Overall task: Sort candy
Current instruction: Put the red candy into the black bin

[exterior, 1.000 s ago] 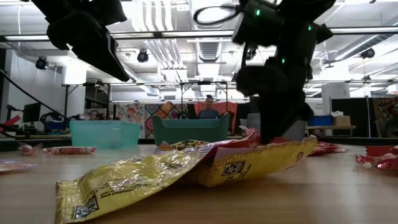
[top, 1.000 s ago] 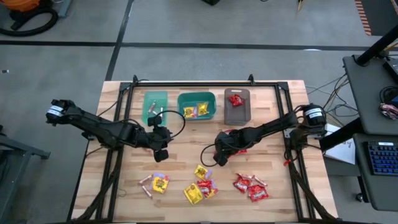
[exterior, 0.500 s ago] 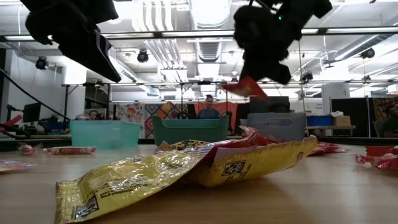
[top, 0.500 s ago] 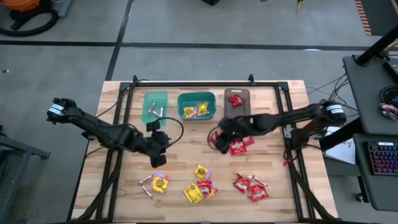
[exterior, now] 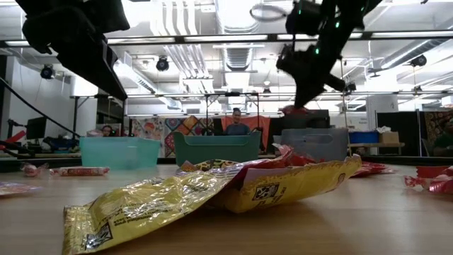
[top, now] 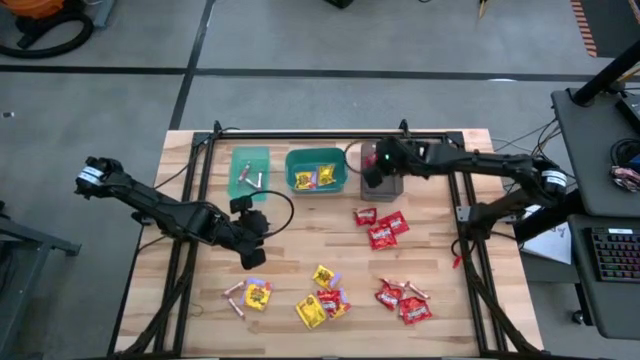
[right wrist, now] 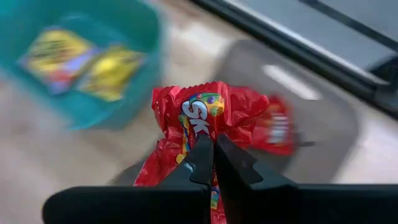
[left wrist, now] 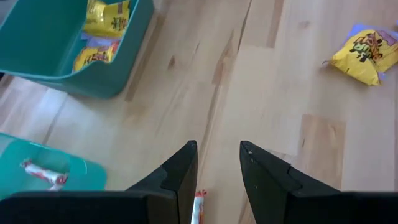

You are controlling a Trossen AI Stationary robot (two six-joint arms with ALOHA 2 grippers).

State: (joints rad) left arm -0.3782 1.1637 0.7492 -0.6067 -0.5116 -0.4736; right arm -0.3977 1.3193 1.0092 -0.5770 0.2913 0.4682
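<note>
Right gripper (right wrist: 213,163): I'm carrying a red packet (right wrist: 208,121), fingers pinched tight on its crinkled middle, hovering over the grey bin (top: 381,170).
Left gripper (left wrist: 216,168): I'm holding it part open and empty, near the grey bin's teal neighbours.
Handling: I'm judging the packet light, soft, slippery; its edge seam grips best.
Remaining candy (top: 322,295): lying loose on the table, some just in front of the grey bin.

One shiny red packet (right wrist: 205,118) hangs crumpled in the air, pinched at its middle, over the grey-brown bin. Two yellow packets (top: 316,177) lie in the middle teal bin, pinkish sticks (top: 249,178) in the left one. More red packets (top: 380,227), yellow ones (top: 315,297) and sticks lie scattered on the table.
</note>
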